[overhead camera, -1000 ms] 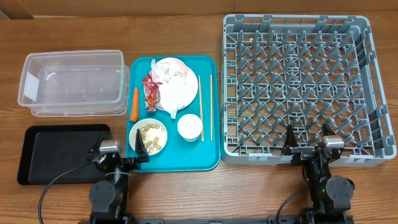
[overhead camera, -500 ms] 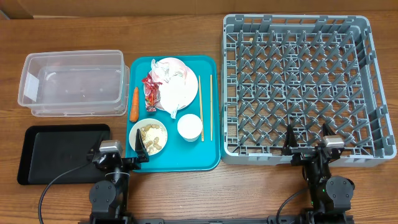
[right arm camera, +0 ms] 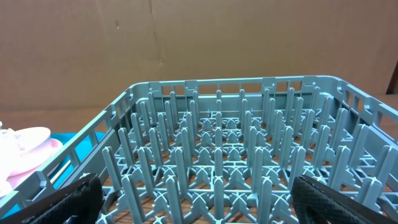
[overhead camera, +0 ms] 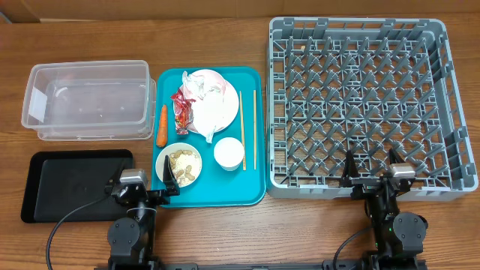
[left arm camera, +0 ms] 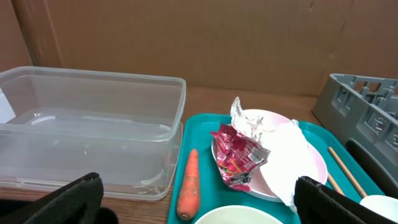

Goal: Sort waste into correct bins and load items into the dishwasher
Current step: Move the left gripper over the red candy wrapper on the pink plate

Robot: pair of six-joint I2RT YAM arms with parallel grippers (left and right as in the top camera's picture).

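Wooden table (overhead camera: 225, 229), both pincers released and holding nothing.
Left pincer (overhead camera: 147, 180) gapes over the teal tray (overhead camera: 225, 187); carrot (overhead camera: 161, 125), red wrapper (overhead camera: 181, 111) and pink plate (overhead camera: 217, 109) lie ahead, clear tub (overhead camera: 90, 66) ahead-left. Right pincer (overhead camera: 369, 169) gapes at the grey rack (overhead camera: 450, 112).
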